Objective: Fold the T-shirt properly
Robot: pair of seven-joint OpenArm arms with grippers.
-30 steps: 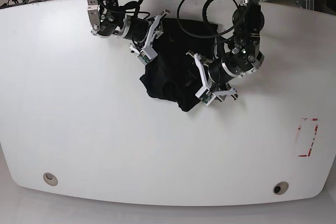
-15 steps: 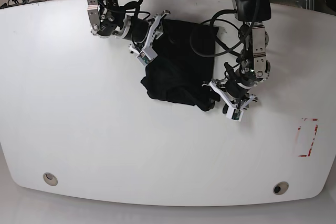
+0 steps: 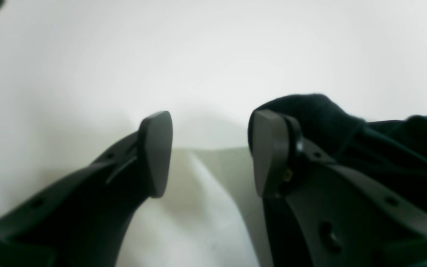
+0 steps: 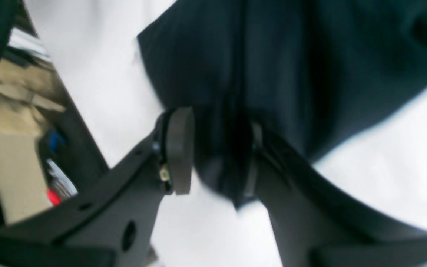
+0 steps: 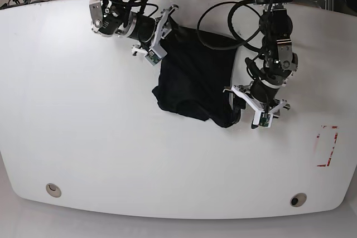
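T-shirt bunched on the white surface, gripped at one corner

Base view: T-shirt [image 5: 195, 76], black and rumpled, lies on the far middle part of the white surface [image 5: 83, 137]. The right tool [image 5: 160, 37] meets the cloth at its far corner, on this view's left, with black cables looping behind the arm. The left tool [image 5: 248, 107] is raised at the cloth's near edge on this view's right, just beside a dark fold. A red marking [image 5: 327, 146] lies near the surface's right edge, well apart from the cloth. Two small round fittings [image 5: 53, 189] sit near the front edge.

Left wrist view: the left tool [image 3: 209, 152] stands partly open, with only bare surface [image 3: 213, 55] between its two pads [image 3: 156, 152]. A lump of the T-shirt [image 3: 365, 137] lies against the outer side of one finger, not between them.

Right wrist view: the right tool [image 4: 217, 152] is closed down on a bunched edge of the T-shirt [image 4: 291, 66], which fills the gap between its fingers [image 4: 180, 148]. The cloth spreads away from the grip over the white surface [image 4: 384, 167]. The picture is blurred.
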